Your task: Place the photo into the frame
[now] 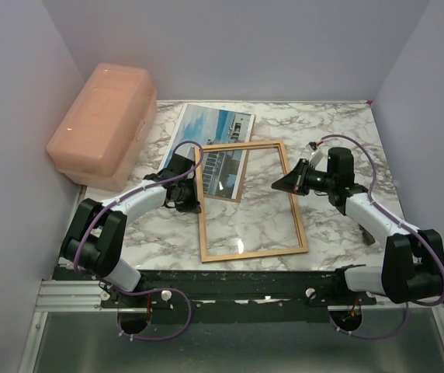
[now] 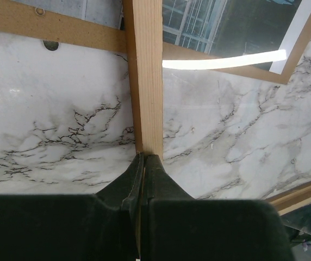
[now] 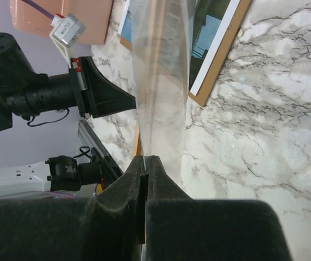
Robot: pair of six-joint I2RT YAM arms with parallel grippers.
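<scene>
One frame (image 1: 253, 254), one photo (image 1: 214, 128), one pink box (image 1: 102, 124)

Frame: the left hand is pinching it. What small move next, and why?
Probably open the right hand to let go of the clear plastic sheet. The left hand is shut on one side rail of the frame and the right hand on the sheet above it, and the frame's opening overlaps only the near right part of the photo.

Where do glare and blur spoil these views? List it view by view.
Left wrist: a bright white glare streak crosses the lower edge of the photo, while the frame bar stays sharp. Right wrist: the clear plastic sheet rising from the right gripper is a blurred, translucent smear. Top external: soft, even light with only faint shadows and one small bright glare spot inside the frame.
</scene>
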